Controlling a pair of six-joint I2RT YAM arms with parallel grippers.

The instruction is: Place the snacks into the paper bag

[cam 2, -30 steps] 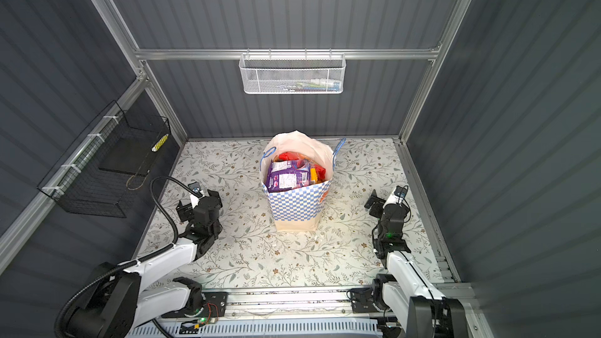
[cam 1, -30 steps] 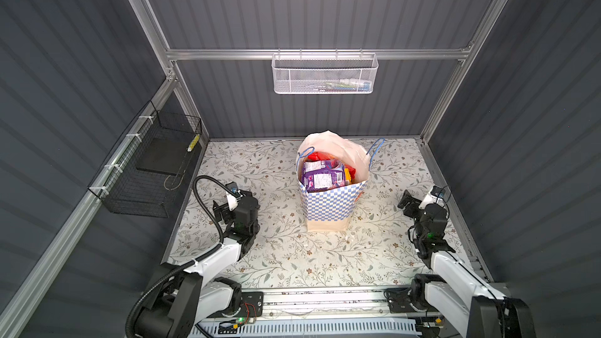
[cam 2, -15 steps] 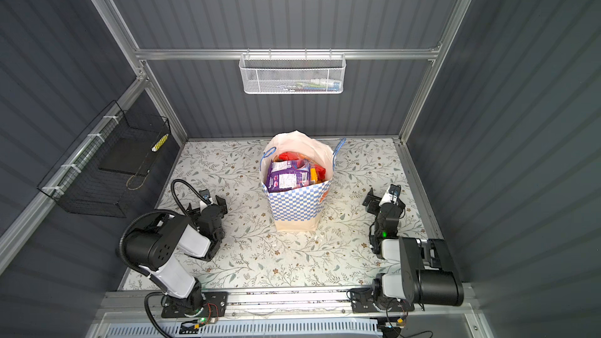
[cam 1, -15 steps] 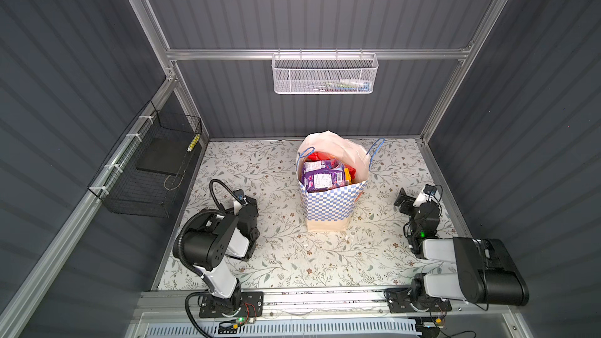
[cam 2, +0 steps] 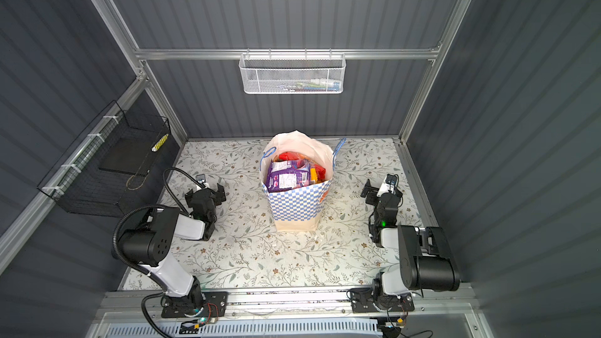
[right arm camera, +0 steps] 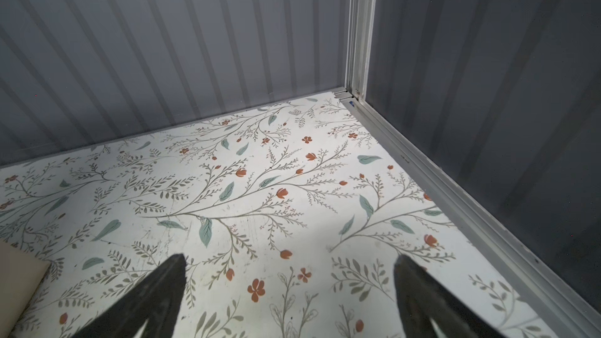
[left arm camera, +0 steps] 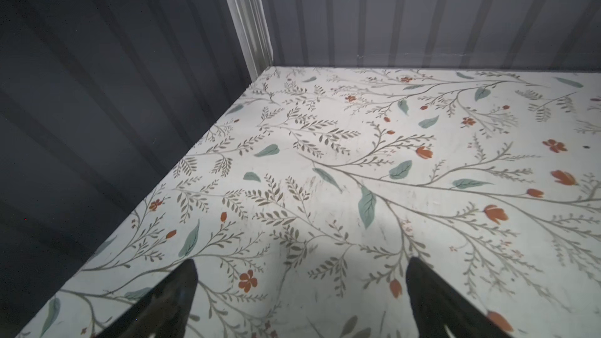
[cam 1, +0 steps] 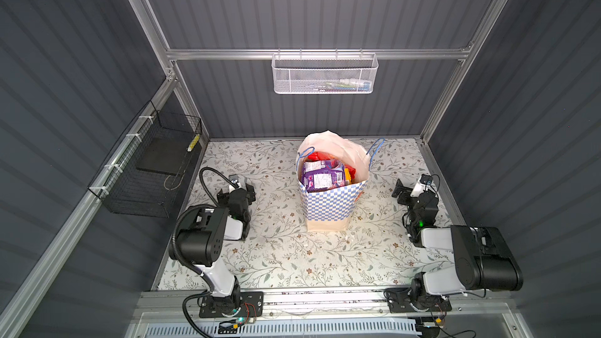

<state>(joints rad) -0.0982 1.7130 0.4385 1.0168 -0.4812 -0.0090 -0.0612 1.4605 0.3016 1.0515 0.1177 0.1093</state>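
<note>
Several snacks (cam 1: 322, 175) fill the paper bag (cam 1: 328, 204), labels (cam 1: 321, 181) illegible.

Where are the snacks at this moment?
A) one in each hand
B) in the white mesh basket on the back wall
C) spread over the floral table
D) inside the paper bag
D: in both top views the snacks sit packed inside the upright paper bag, while the left hand and the right hand are open with nothing between their fingers.
</note>
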